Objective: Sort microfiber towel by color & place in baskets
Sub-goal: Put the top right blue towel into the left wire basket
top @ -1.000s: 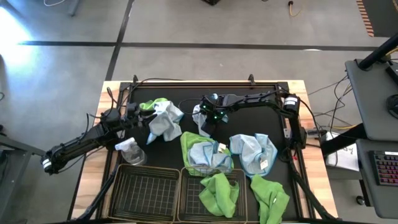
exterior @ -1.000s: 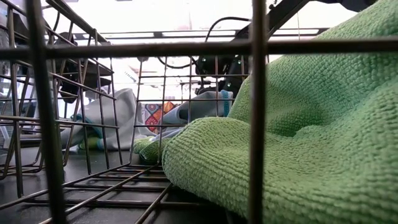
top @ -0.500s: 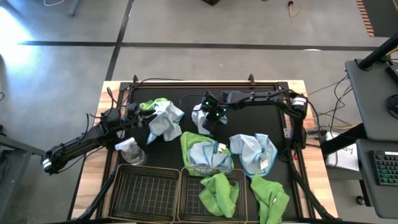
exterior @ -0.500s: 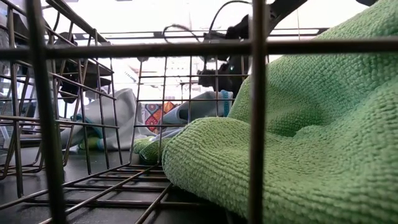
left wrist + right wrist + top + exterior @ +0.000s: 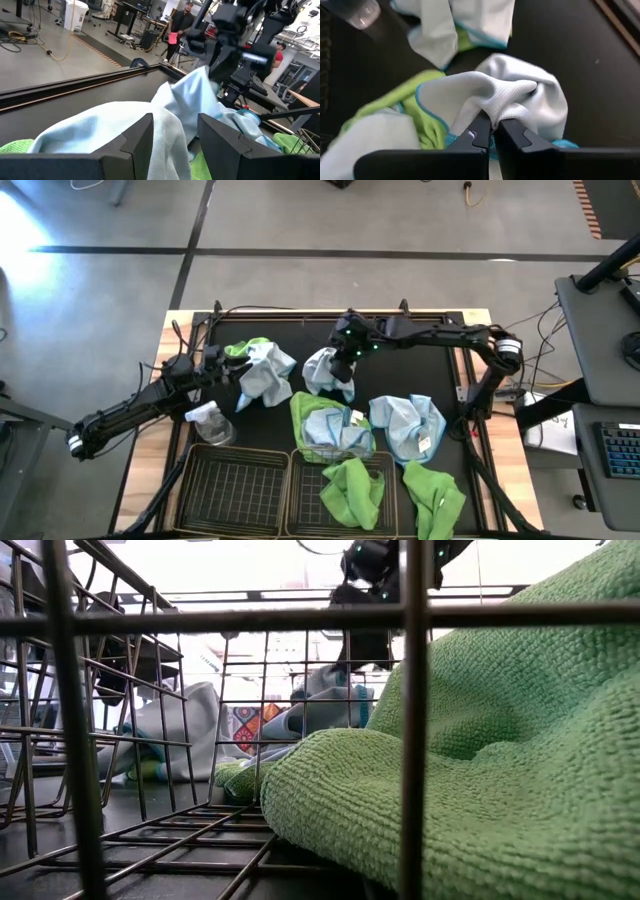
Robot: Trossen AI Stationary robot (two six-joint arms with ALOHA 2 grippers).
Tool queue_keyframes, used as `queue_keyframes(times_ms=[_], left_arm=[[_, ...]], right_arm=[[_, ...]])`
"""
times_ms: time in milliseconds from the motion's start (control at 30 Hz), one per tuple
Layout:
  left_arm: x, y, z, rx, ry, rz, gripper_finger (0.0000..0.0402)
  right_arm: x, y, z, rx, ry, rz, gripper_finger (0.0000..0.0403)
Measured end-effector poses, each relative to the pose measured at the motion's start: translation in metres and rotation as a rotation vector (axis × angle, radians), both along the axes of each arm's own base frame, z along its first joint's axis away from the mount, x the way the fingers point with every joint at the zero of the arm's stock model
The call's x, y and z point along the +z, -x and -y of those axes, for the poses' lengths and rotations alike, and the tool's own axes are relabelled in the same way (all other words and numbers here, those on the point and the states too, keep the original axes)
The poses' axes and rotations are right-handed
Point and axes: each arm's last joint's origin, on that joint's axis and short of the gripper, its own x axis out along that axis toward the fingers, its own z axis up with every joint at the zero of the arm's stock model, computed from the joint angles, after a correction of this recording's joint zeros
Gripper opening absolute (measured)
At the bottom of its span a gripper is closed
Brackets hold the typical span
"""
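A pale blue towel [image 5: 328,373] is pinched in the clenched jaws of the right gripper [image 5: 345,358], bunched and lifted behind the right basket [image 5: 342,490]. Between them lies a green-and-blue towel heap [image 5: 325,425]. Left of it, a spray bottle [image 5: 207,418] stands by the left gripper [image 5: 222,360], jaws released, at another blue towel [image 5: 262,372].
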Motion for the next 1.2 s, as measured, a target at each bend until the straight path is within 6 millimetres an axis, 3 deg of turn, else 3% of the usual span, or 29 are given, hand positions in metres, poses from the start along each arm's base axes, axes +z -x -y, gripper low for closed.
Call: queue_keyframes(times_ms=[200, 400, 767, 1200], left_arm=[[0.001, 0.0, 0.0, 0.001, -0.003, 0.004, 0.0139], [0.007, 0.0, 0.0, 0.001, 0.038, 0.092, 0.0139], [0.047, 0.008, 0.006, -0.09, 0.043, 0.545, 0.0139], [0.041, 0.0, 0.003, -0.128, 0.074, 0.465, 0.0139]], right_arm=[[0.017, 0.008, -0.003, 0.002, 0.018, 0.049, 0.0009], [0.022, 0.01, -0.003, 0.002, 0.023, 0.062, 0.0009], [0.032, 0.005, -0.002, 0.002, 0.048, 0.143, 0.0009], [0.079, -0.004, 0.0, -0.018, 0.074, 0.331, 0.0009]])
